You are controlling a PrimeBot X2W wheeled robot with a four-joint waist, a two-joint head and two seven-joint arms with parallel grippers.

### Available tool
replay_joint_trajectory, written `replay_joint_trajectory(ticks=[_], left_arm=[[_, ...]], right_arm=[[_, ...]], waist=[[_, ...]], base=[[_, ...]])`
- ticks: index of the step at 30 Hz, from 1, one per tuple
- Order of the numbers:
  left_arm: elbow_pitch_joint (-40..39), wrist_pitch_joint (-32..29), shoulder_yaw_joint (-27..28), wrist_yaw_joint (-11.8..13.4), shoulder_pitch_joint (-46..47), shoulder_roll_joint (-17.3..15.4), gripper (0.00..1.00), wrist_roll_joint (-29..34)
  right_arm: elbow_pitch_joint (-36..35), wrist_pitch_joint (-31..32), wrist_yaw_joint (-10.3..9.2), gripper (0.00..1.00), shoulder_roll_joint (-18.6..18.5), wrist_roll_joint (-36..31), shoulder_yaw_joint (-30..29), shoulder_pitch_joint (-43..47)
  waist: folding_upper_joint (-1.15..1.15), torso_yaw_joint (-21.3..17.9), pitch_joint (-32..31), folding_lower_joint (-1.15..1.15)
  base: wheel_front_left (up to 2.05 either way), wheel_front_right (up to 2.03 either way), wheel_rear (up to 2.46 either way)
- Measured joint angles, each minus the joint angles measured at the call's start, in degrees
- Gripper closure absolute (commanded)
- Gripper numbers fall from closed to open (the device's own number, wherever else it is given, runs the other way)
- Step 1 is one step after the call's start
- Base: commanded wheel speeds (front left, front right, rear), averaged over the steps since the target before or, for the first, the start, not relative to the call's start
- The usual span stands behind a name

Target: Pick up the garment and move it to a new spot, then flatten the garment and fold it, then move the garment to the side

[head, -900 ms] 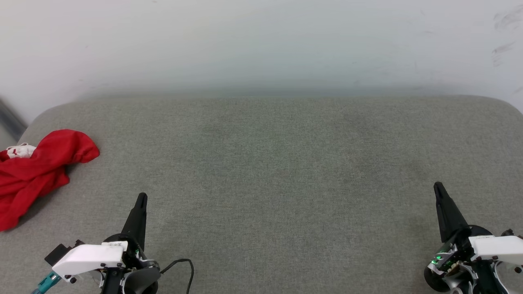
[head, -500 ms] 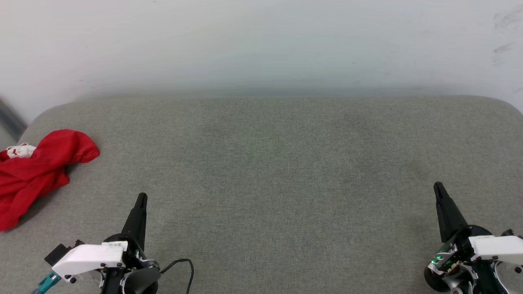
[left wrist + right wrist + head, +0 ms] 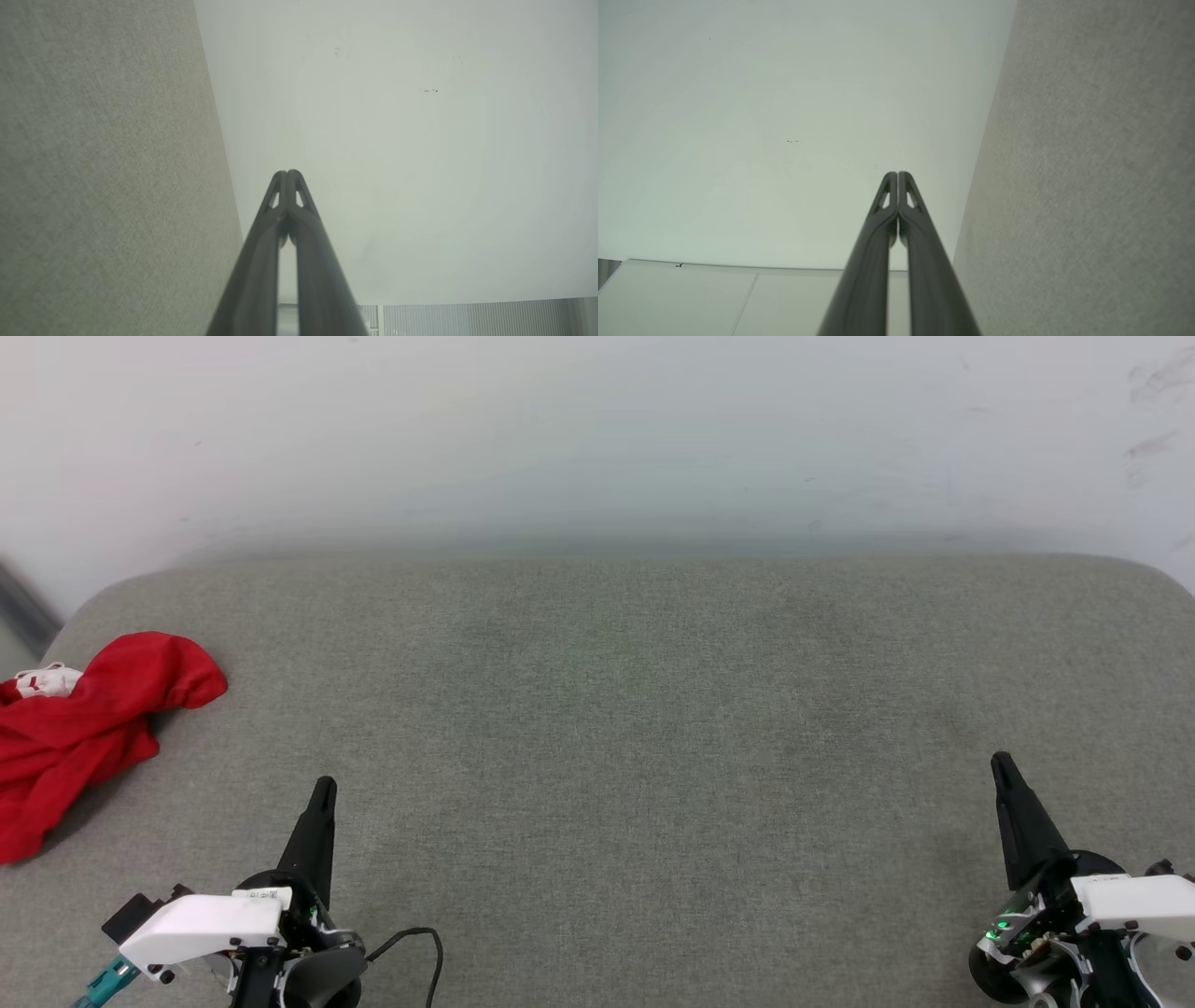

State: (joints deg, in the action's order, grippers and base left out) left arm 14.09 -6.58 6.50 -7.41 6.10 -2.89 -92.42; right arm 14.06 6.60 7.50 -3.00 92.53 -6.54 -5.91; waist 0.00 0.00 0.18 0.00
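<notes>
Left gripper [image 3: 322, 793]: jaws pressed together, nothing between them. In the left wrist view the two dark fingers [image 3: 280, 196] meet along their tips, with only a narrow slot open lower down. The gripper sits over the near edge of the grey upholstered cushion [image 3: 635, 728], toward its near left corner, and points to the far edge. A white housing [image 3: 201, 924] sits behind it, and a black cable [image 3: 420, 938] loops out to one side.

Right gripper [image 3: 1004, 775]: jaws likewise closed on nothing. In the right wrist view the fingertips [image 3: 891, 186] touch. It sits over the near edge toward the near right corner, pointing to the far edge. A green light [image 3: 1001, 926] is lit at its base.

The two grippers are well apart, with bare grey fabric between them.

Garment [image 3: 84, 728]: red cloth, crumpled in a heap at the left edge of the cushion, toward the far left corner. Part of it is cut off by the picture's edge. A small white patch [image 3: 47, 681] shows at its far side. No lettering is legible. It lies apart from the left gripper, touching neither gripper.

A pale wall [image 3: 597, 429] with faint scuffs rises behind the far edge.
</notes>
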Motion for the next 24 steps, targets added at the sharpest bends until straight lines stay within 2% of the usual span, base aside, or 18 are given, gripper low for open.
replay_joint_trajectory(ticks=[15,16,24], left_arm=[[0.00,0.00,0.00,0.00,0.00,0.00,1.00,0.00],[0.22,0.02,-0.03,0.02,-0.08,0.01,0.00,0.00],[1.76,1.16,-0.56,0.09,-2.60,0.27,0.00,0.68]], right_arm=[[0.00,0.00,0.00,1.00,0.00,0.00,0.00,0.00],[0.18,-0.01,0.00,0.00,0.00,0.02,0.01,0.12],[2.31,-1.11,-0.01,0.00,0.08,-0.52,0.16,2.92]], waist=[[0.00,0.00,0.00,0.00],[0.00,0.00,0.00,0.00],[0.00,-0.03,0.00,0.00]], base=[[0.00,0.00,0.00],[0.00,0.00,0.00],[0.00,0.00,0.00]])
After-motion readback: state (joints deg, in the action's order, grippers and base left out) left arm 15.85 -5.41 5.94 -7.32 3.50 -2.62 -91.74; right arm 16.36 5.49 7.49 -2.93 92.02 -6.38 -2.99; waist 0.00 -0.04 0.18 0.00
